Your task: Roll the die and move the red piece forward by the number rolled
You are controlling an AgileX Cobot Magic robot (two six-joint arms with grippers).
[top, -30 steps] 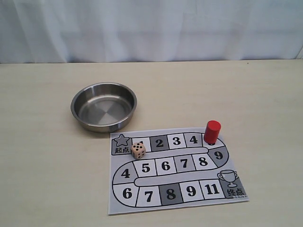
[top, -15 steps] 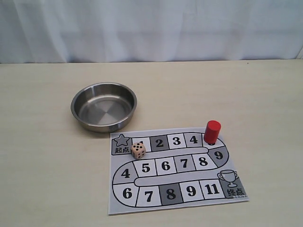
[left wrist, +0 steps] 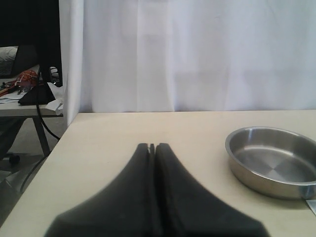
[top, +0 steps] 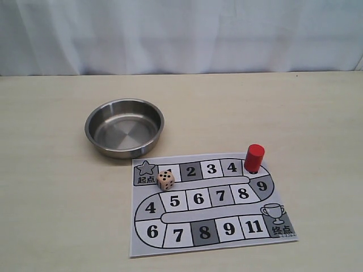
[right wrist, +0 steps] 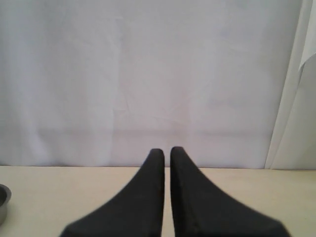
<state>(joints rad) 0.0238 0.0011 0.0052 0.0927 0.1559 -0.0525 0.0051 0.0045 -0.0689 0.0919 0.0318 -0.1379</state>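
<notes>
Exterior view: die (top: 166, 180) and red piece (top: 254, 157) sit on the board (top: 187, 217).

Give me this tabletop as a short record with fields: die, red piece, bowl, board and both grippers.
die: on the board, on the square next to the star square, outside the bowl
red piece: upright on the corner square just after 4
bowl: steel, empty, on the table behind the board
board: flat paper track with numbered squares
left gripper: shut, holding nothing
right gripper: shut, holding nothing
</notes>
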